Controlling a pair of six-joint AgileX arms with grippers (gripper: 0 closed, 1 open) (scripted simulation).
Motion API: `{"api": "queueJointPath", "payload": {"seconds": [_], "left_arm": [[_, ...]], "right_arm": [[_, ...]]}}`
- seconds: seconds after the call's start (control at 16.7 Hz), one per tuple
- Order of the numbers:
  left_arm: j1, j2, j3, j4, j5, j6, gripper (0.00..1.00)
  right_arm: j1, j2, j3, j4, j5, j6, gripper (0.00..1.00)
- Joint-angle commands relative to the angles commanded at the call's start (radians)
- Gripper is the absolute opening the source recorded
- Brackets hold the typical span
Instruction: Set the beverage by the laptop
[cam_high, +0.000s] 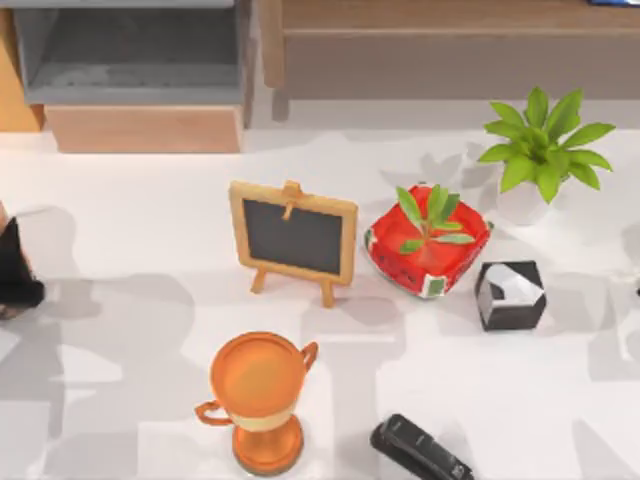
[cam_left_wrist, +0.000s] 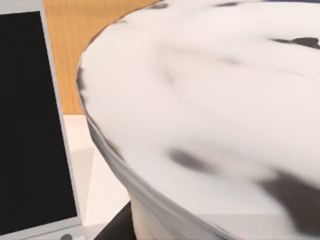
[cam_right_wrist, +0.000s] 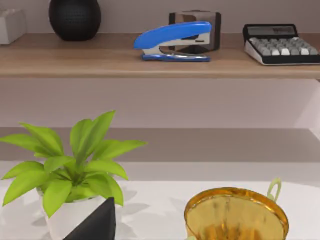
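The beverage's white domed lid looms very close in the left wrist view, with a strip of the cup's pale body under its rim. Right beside it stands the laptop, its dark screen upright in a light grey frame, a narrow gap of table between the two. My left arm shows as a black shape at the table's far left edge in the top view. The right wrist view looks across the table toward a wall shelf.
An orange trophy cup stands front centre, and a small chalkboard easel in the middle. A red pot with a plant, a black cube and a white potted plant lie right. A black remote control sits at the front.
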Motion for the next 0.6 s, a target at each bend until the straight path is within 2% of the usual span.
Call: {"api": "queueJointPath", "payload": {"seconds": [0.54, 0.6], "left_arm": [[0.000, 0.000, 0.000, 0.000, 0.000, 0.000, 0.98], [0.000, 0.000, 0.000, 0.000, 0.000, 0.000, 1.00]], "right_arm": [[0.000, 0.000, 0.000, 0.000, 0.000, 0.000, 1.00], [0.000, 0.000, 0.000, 0.000, 0.000, 0.000, 1.00]]}}
